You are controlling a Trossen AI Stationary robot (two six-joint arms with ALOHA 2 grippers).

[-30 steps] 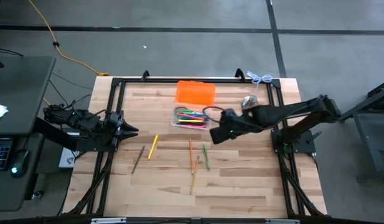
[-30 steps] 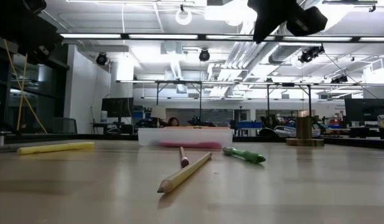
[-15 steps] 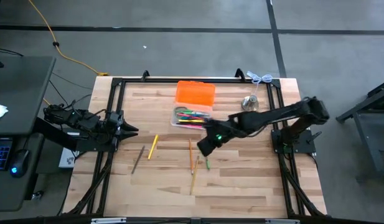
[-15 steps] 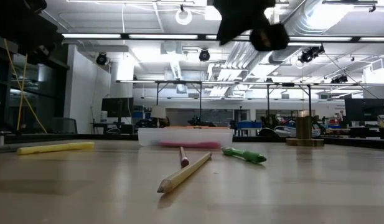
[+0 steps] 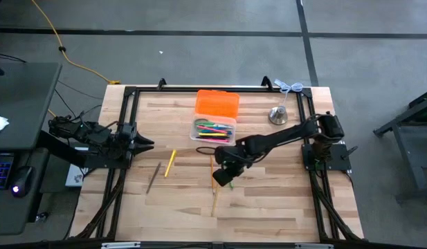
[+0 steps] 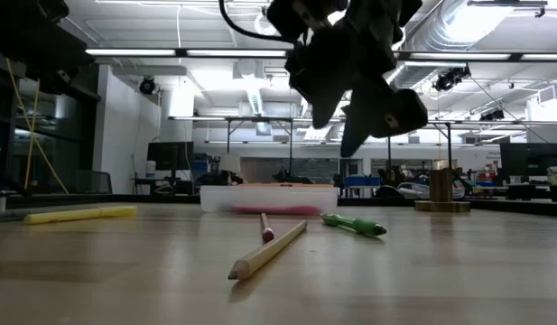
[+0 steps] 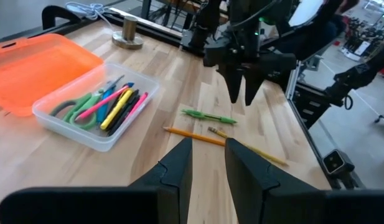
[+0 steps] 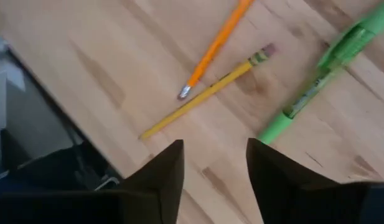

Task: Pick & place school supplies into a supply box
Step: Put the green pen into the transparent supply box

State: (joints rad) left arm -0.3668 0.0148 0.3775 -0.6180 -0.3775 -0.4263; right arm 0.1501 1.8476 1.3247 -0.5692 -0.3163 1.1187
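The supply box (image 5: 213, 130), a clear tray with its orange lid (image 5: 216, 104) folded open behind it, stands at the table's far middle and holds several pens and green-handled scissors (image 7: 104, 106). An orange pencil (image 8: 216, 46), a yellow pencil (image 8: 204, 93) and a green pen (image 8: 316, 81) lie flat on the wood near the centre. A yellow marker (image 5: 169, 162) and a dark pencil (image 5: 153, 177) lie farther left. My right gripper (image 5: 221, 178) hangs open above the loose pencils, fingers pointing down, holding nothing. My left gripper (image 5: 147, 144) waits open at the left edge.
A silvery bell-like object (image 5: 277, 114) stands at the far right, with a white cable (image 5: 289, 86) on the frame behind it. A black frame (image 5: 130, 97) borders the table. Bare wood (image 5: 268, 207) lies toward the near edge.
My right gripper has swung from beside the supply box toward the table's near-left and come down, so that it now hangs low over the loose pencils and green pen. Nothing on the table has moved.
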